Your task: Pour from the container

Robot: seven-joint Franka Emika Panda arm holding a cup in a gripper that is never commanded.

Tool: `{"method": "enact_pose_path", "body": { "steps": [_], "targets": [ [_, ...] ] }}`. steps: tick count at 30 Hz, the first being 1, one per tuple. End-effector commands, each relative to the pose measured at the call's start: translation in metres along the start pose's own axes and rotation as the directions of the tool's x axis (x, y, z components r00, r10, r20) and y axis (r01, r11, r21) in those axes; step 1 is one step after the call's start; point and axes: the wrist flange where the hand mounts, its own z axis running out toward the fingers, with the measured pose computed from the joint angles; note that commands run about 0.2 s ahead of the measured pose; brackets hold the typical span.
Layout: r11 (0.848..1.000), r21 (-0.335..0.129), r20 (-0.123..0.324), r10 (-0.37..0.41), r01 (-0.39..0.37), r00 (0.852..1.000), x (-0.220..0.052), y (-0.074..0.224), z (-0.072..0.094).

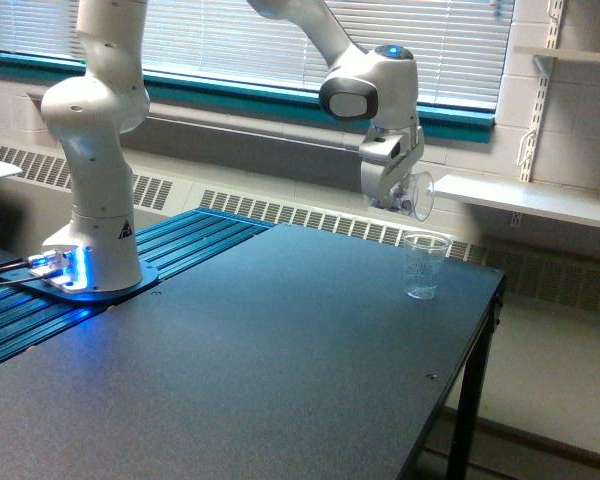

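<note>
The container (412, 193), a clear plastic vessel with a round open rim, hangs in the air near the far right of the dark table, tipped over toward the exterior view's right. Small dark pieces show through its walls. My gripper (393, 190) is shut on the container from the side, at the end of the white arm. A small clear tapered cup (424, 264) stands upright on the table just below and slightly right of the container's mouth. The cup looks empty.
The arm's white base (88, 250) stands at the exterior view's left on blue ribbed rails (180, 245). The dark table (260, 370) ends at a right edge close to the cup. A white ledge (530, 200) and window blinds run behind.
</note>
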Motion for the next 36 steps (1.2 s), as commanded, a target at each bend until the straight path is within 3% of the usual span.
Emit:
{"method": "enact_pose_path", "body": {
  "steps": [1,18,36],
  "targets": [
    [1.0,-0.008,0.016,-0.018,0.018,1.0,-0.001,-0.009,0.004],
    [1.0,-0.015,0.066,0.015,-0.014,0.998,-0.002,-0.016,0.02],
    [0.993,0.002,0.144,0.114,-0.115,0.983,0.015,-0.018,0.016]
  ]
}}
